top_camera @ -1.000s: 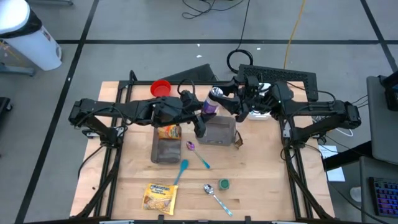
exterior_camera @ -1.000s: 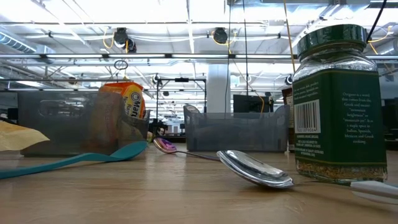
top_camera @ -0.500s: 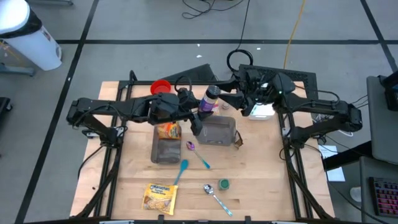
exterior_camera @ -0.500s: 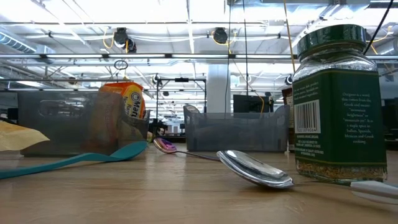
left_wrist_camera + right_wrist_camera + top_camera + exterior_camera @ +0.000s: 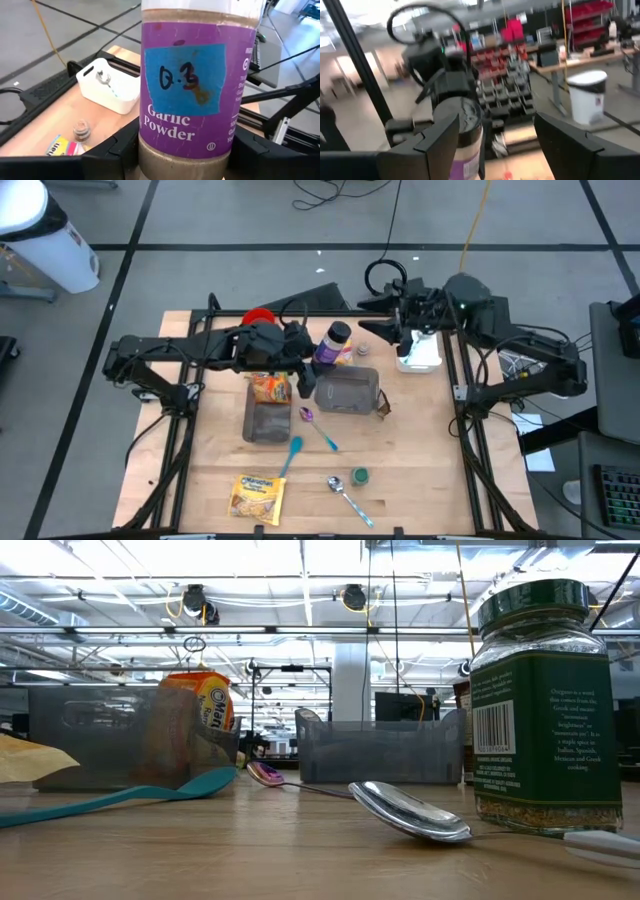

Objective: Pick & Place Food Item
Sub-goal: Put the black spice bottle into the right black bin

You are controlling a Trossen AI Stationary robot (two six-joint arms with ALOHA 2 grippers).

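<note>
The wooden table (image 5: pixel 420 470) carries most of the clutter. At its far right corner sits a white tub (image 5: pixel 420 352), with something small lying in it that I can't make out. Two grey bins stand mid-table: the nearer-left grey bin (image 5: pixel 266 420) has an orange snack packet (image 5: pixel 271 389) propped at its far end, and the right grey bin (image 5: pixel 348 391) looks bare inside from above. A red bowl (image 5: pixel 258 319) sits at the far edge, partly behind the left arm.

Toward the front lie a yellow noodle packet (image 5: pixel 257 495), a teal spoon (image 5: pixel 290 455), a purple spoon (image 5: pixel 319 428), a metal spoon (image 5: pixel 348 497) and a small green-lidded herb jar (image 5: pixel 359 476) just beside it. A dark brown item (image 5: pixel 383 408) leans by the right bin's corner.

The left gripper (image 5: pixel 308 376) is clamped on the garlic powder bottle (image 5: pixel 333 343), holding it upright above the far edge of the right bin; its purple label fills the wrist view. The right gripper (image 5: pixel 378 332) hangs just beyond the bottle, fingers (image 5: pixel 572 145) spread wide, holding nothing.
</note>
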